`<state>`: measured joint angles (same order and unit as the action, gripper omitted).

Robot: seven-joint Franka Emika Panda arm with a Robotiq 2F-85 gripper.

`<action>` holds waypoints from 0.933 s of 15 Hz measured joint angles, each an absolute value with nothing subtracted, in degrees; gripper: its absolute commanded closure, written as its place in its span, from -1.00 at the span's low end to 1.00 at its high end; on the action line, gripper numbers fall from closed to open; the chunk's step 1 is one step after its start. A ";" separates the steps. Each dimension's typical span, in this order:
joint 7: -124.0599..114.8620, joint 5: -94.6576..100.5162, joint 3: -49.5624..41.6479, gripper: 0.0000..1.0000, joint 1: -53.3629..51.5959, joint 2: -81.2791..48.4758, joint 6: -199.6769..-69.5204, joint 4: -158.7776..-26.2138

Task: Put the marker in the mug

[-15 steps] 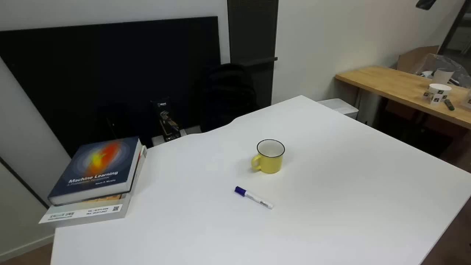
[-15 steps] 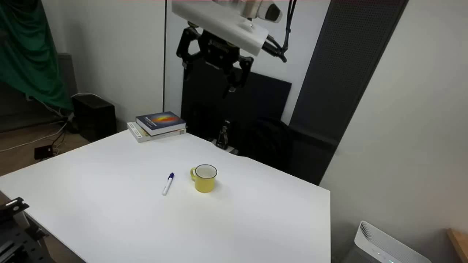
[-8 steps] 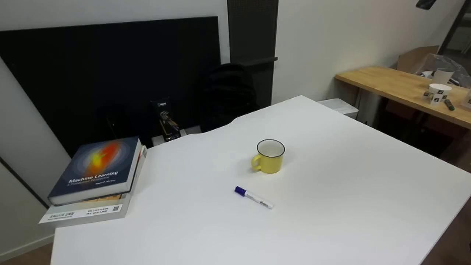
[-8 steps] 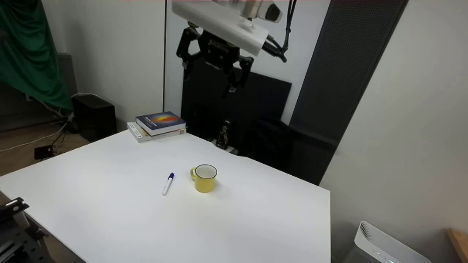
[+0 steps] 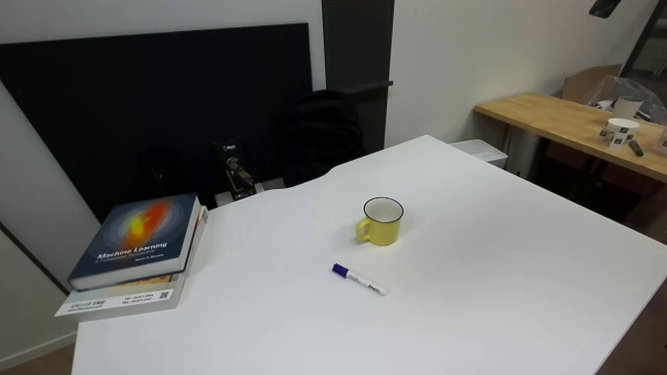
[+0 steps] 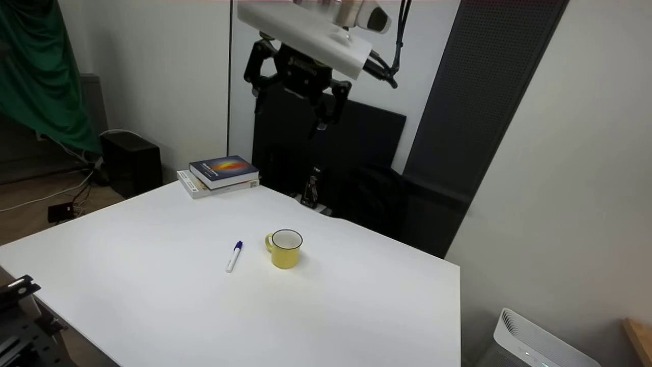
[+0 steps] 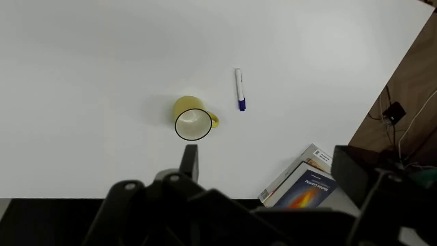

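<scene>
1. My black two-fingered gripper (image 6: 289,115): fingers spread wide apart, raised well clear of the white table (image 6: 204,316).
2. Yellow dark-rimmed mug (image 5: 382,232), pale inside: upright.
3. Slim white marker (image 5: 362,281) with dark blue cap: lying on the table, near the mug.

A black panel (image 5: 156,94) stands before a pale wall (image 5: 156,18), behind the white table (image 5: 521,250); green cloth (image 6: 43,81) hangs above brown floor (image 6: 25,224); a wooden desk (image 5: 552,117) stands nearby.
</scene>
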<state>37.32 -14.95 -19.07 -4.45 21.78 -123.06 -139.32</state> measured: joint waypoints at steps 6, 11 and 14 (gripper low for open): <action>38.64 -15.05 -13.11 -1.00 -4.43 17.06 -124.48 -142.78; 39.63 -18.93 -8.86 -1.00 -5.17 10.28 -132.16 -144.44; 39.69 -23.42 -5.76 -1.00 -6.04 5.04 -139.75 -144.43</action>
<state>39.69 -23.42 -5.76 -6.04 5.04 -139.75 -144.43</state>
